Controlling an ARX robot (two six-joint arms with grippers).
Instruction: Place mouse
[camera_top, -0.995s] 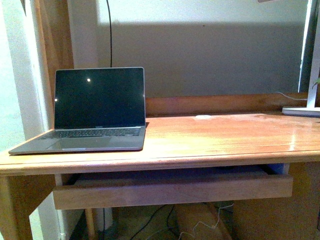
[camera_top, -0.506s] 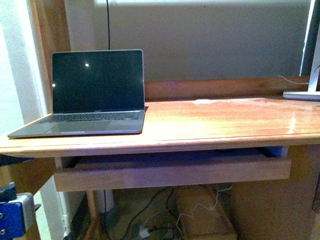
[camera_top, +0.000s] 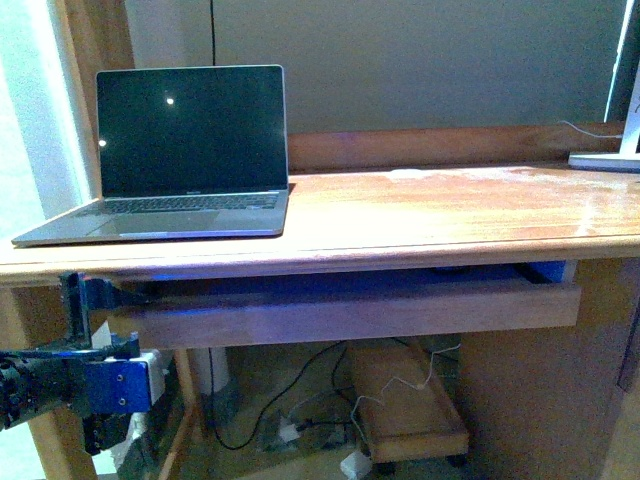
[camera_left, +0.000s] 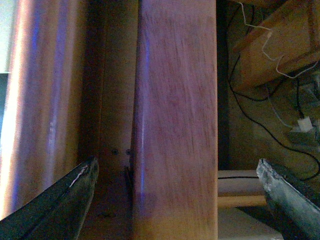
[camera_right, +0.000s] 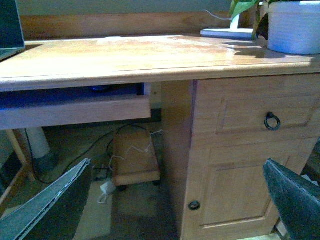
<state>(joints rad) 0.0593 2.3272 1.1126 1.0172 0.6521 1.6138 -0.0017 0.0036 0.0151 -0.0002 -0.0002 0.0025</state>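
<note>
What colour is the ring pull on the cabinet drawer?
Dark, near black: ring pull, clearest in the right wrist view.

Left arm: brought further into front view, lower left, beside the drawer front. Laptop and desk: seen higher in frame; more floor exposed beneath.

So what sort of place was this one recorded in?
Most likely a home office or study: a wooden desk with an open laptop on it, a pull-out drawer beneath, and a side cabinet with a ring handle.
</note>
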